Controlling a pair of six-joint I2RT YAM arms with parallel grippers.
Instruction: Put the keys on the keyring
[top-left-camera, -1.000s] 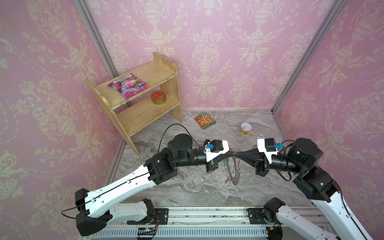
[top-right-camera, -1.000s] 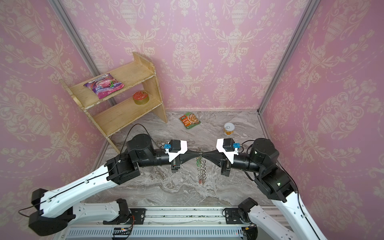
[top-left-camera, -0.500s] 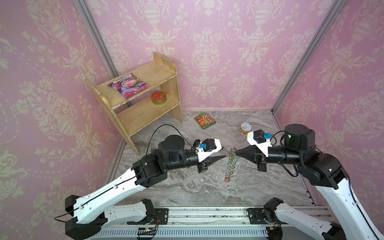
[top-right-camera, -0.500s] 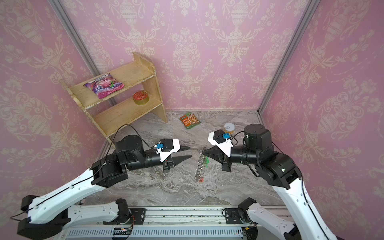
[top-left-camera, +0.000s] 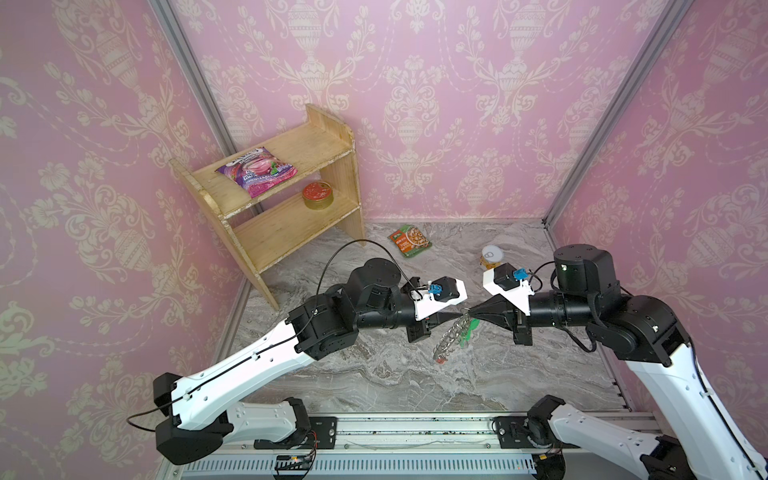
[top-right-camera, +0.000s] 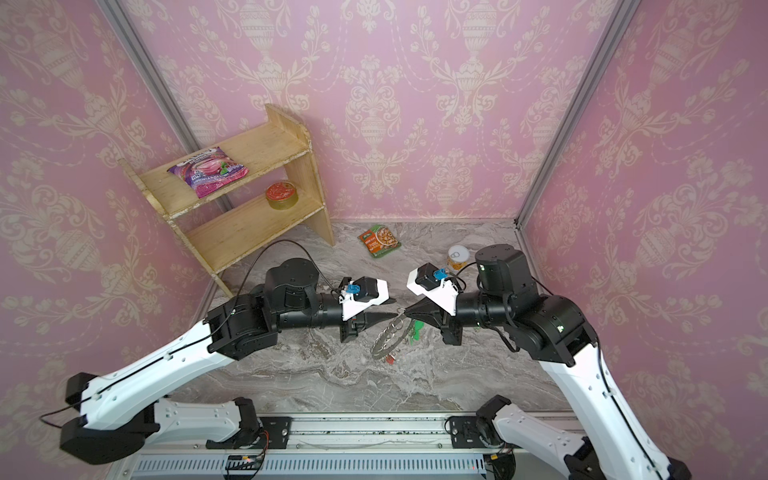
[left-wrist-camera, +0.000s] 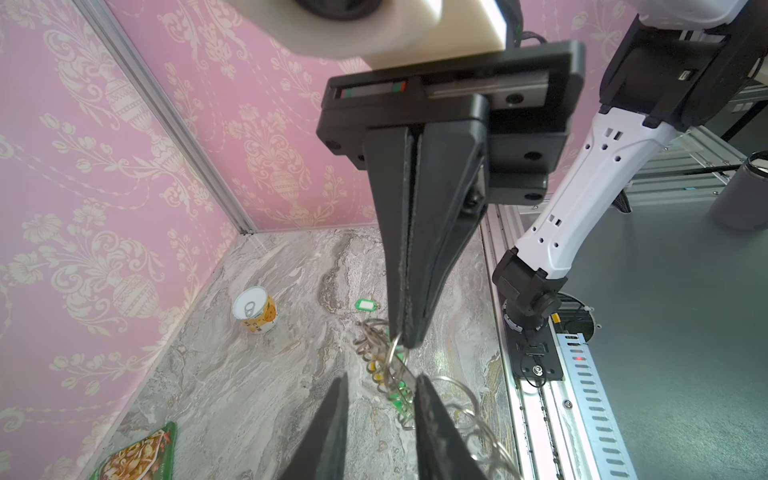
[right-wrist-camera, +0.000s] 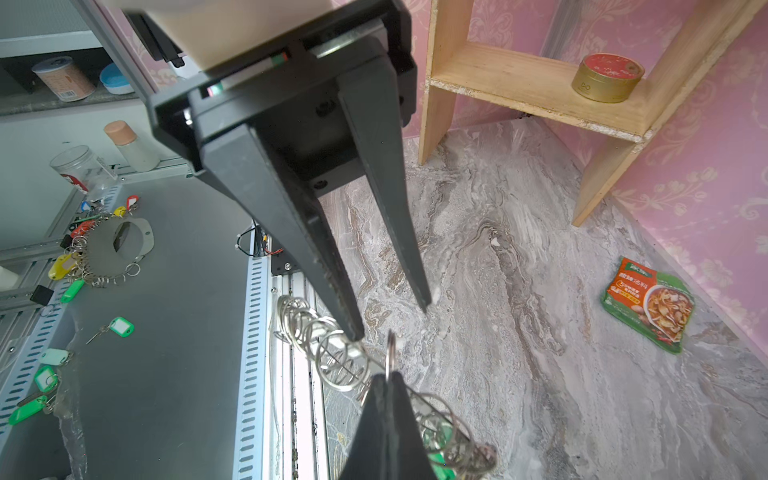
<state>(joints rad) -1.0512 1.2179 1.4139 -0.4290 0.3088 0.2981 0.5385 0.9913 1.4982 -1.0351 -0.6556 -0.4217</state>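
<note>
The keyring (top-left-camera: 449, 340) (top-right-camera: 387, 340) hangs edge-on above the marble floor. My right gripper (top-left-camera: 471, 312) (top-right-camera: 406, 312) (right-wrist-camera: 388, 377) is shut on one of its wire loops (right-wrist-camera: 390, 351). Green keys (top-left-camera: 468, 332) (right-wrist-camera: 437, 460) and a red key (top-right-camera: 390, 360) dangle from its lower loops. My left gripper (top-left-camera: 459, 314) (top-right-camera: 393, 314) (left-wrist-camera: 382, 378) faces it tip to tip and is open, with the keyring's upper edge (left-wrist-camera: 401, 374) beside one of its fingertips (left-wrist-camera: 422, 384). One green key (left-wrist-camera: 366, 305) lies loose on the floor.
A food packet (top-left-camera: 409, 241) and a small can (top-left-camera: 491, 255) lie behind the grippers. A wooden shelf (top-left-camera: 286, 232) at back left holds a red-lidded tin (top-left-camera: 317, 194) and a purple bag (top-left-camera: 257, 171). Outside the cell, a bench holds another ring plate (right-wrist-camera: 139, 245) and loose tags (right-wrist-camera: 120, 326).
My left gripper let go of the keyring, opened, drew back to the left, then came back to it still open. My right gripper stayed shut on the keyring.
</note>
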